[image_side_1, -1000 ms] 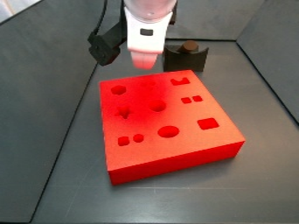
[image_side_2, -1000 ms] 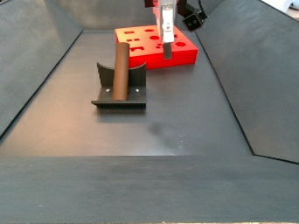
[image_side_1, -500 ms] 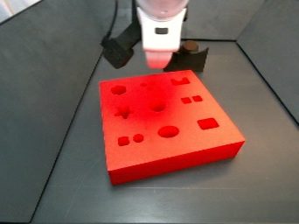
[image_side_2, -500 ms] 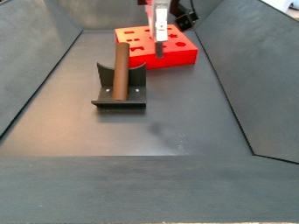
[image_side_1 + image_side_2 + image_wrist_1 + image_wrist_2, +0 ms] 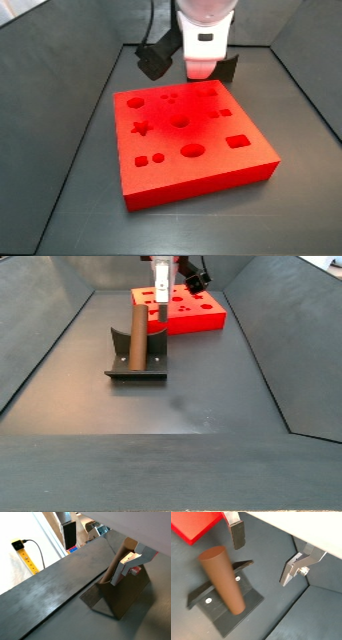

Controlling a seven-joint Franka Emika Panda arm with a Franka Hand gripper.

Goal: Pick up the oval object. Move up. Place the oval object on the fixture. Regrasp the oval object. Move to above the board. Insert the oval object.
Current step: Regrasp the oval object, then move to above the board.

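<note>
Gripper (image 5: 264, 554) jaws gape empty beside the oval object (image 5: 224, 577) on the fixture (image 5: 228, 604).

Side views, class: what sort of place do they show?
Probably a robot test cell: a dark walled tray holds a red slab with shaped cut-outs, a brown peg leaning on a dark bracket, and an open, empty gripper above.

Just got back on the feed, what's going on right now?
The Franka arm's gripper is open and holding nothing. In a wrist view its silver fingers are spread apart, with the brown oval object leaning on the dark fixture below them, not gripped. In a side view the gripper hangs near the edge of the red board, above and just behind the peg. The peg is not in the board yet.
</note>
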